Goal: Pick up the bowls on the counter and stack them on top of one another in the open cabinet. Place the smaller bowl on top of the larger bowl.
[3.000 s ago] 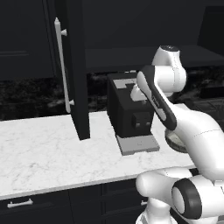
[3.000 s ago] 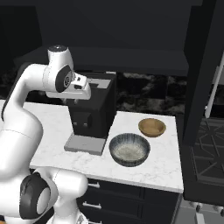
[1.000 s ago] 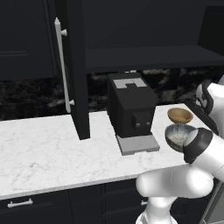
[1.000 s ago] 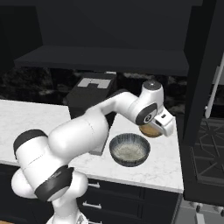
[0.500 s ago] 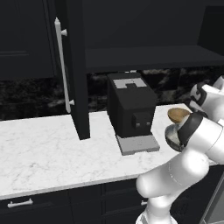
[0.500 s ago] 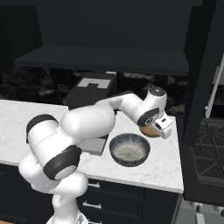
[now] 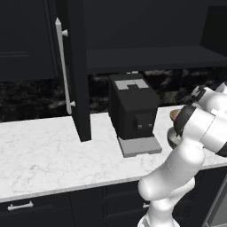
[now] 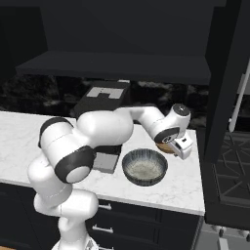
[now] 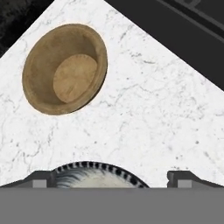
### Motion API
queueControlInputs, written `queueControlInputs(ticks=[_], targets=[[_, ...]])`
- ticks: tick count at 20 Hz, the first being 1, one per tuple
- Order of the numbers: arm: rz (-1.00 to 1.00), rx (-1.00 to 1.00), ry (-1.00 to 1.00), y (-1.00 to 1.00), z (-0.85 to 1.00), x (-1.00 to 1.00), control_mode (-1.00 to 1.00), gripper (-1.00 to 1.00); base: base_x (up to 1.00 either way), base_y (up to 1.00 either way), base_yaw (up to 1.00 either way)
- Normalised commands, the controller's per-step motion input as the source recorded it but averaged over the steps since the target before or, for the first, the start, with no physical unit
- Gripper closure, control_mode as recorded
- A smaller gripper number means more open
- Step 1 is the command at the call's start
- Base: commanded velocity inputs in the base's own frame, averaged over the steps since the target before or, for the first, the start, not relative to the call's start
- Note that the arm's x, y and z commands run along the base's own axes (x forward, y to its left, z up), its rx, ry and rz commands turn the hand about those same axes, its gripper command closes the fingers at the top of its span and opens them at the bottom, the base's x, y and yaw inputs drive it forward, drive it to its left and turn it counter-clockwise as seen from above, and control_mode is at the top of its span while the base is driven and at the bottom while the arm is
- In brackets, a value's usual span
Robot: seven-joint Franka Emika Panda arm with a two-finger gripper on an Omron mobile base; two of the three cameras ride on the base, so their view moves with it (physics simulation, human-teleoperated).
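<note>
Two bowls sit on the white marble counter (image 8: 190, 188) near its right end, apart from each other and both upright. The larger bowl (image 8: 144, 167), dark grey-blue with fine stripes on its outside, stands closer to the front edge; its pale inside holds nothing. The smaller bowl (image 9: 64, 69), tan and wood-coloured with a smooth lighter disc at its bottom, lies further back toward the wall, and it too holds nothing. In the right base view the arm's wrist covers most of the smaller bowl, leaving only a brown sliver beneath it. The gripper (image 9: 113, 177) hangs above the counter with its jaws spread wide and nothing between them; in the hand view the two dark fingertips (image 9: 189, 178) stand far apart at the bottom, with the striped rim of the larger bowl showing between them, while the smaller bowl lies well off toward the upper left. A black coffee machine (image 7: 133, 111) stands on the counter to the left of the bowls. Above, the black cabinet (image 7: 146, 57) is open, its dark shelf bare, and its door (image 7: 73, 71) with the long pale bar handle (image 7: 62, 66) swung out to the left.
</note>
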Motion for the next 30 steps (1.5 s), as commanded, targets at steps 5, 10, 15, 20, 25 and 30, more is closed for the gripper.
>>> queueControlInputs(ticks=[5, 10, 15, 20, 25, 30], targets=[[0.0, 0.0, -0.02, 0.0, -0.25, 0.2, -1.0, -1.0, 0.0, 0.0, 0.0], [0.0, 0.02, -0.01, 0.0, -0.26, 0.1, -1.0, -1.0, 0.0, 0.0, 0.0], [0.0, 0.0, 0.0, 0.0, -0.24, 0.19, -1.0, -1.0, 0.0, 0.0, 0.0], [0.0, 0.04, 0.0, -0.07, -0.12, 0.25, -1.0, -1.0, 0.0, 0.0, 0.0], [-0.02, 0.05, -0.03, -0.3, -0.04, 0.2, -1.0, -1.0, 0.0, 0.0, 0.0], [-0.02, 0.05, 0.0, -0.21, -0.17, 0.26, -1.0, -1.0, 0.0, 0.0, 0.0]])
